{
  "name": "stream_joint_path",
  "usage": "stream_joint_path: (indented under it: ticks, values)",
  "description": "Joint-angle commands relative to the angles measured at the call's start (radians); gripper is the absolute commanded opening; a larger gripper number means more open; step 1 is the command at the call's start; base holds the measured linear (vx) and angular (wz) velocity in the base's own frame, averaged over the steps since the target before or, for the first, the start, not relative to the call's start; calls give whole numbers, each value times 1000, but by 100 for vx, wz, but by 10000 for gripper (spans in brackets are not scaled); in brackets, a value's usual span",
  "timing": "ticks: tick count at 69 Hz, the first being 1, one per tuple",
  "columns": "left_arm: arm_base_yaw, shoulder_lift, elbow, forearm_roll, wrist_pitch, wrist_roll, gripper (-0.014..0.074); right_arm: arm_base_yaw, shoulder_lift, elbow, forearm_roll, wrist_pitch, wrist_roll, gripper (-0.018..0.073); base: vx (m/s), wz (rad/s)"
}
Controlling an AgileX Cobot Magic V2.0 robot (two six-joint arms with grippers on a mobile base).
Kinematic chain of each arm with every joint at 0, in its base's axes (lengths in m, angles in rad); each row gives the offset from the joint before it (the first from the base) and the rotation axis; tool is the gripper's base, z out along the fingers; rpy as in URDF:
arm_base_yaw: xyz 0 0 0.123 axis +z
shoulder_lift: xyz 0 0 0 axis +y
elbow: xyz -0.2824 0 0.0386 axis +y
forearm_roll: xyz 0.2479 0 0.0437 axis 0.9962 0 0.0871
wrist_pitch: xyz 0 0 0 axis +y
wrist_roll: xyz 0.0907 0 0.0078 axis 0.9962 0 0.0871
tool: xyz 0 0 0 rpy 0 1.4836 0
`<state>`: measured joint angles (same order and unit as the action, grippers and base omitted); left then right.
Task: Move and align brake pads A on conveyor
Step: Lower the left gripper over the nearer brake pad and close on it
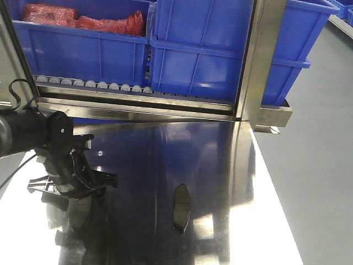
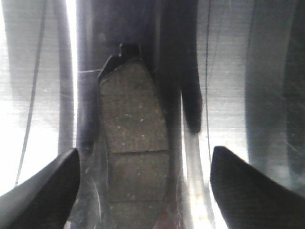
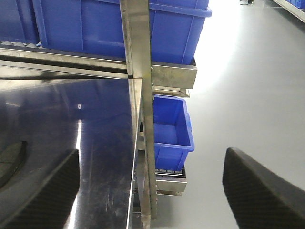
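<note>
One brake pad (image 2: 131, 119), btwn L gripper (image 2: 144, 150) tips

- Two brake pads (image 1: 181, 207) (the second in the open on the counter)
- Four blue bins (image 1: 220, 66) (one under the counter's (image 1: 138, 149) right edge)
- Two red bundles (image 1: 110, 23)
</note>
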<state>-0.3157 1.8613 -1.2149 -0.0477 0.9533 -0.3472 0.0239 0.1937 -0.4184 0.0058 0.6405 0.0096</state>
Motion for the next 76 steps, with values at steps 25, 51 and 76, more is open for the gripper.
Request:
stream_joint_path:
  ticks: [25, 51, 76]
  values:
    - [7, -15, -17, -8, -39, -14, 533, 0, 12, -25, -6, -72, -10, 575, 0, 0]
    - [7, -14, -17, -7, -49, -12, 181, 0, 12, -25, -6, -72, -10, 575, 0, 0]
    - [7, 6, -17, -18, -49, 26, -8, 0, 12, -25, -6, -72, -10, 575, 0, 0]
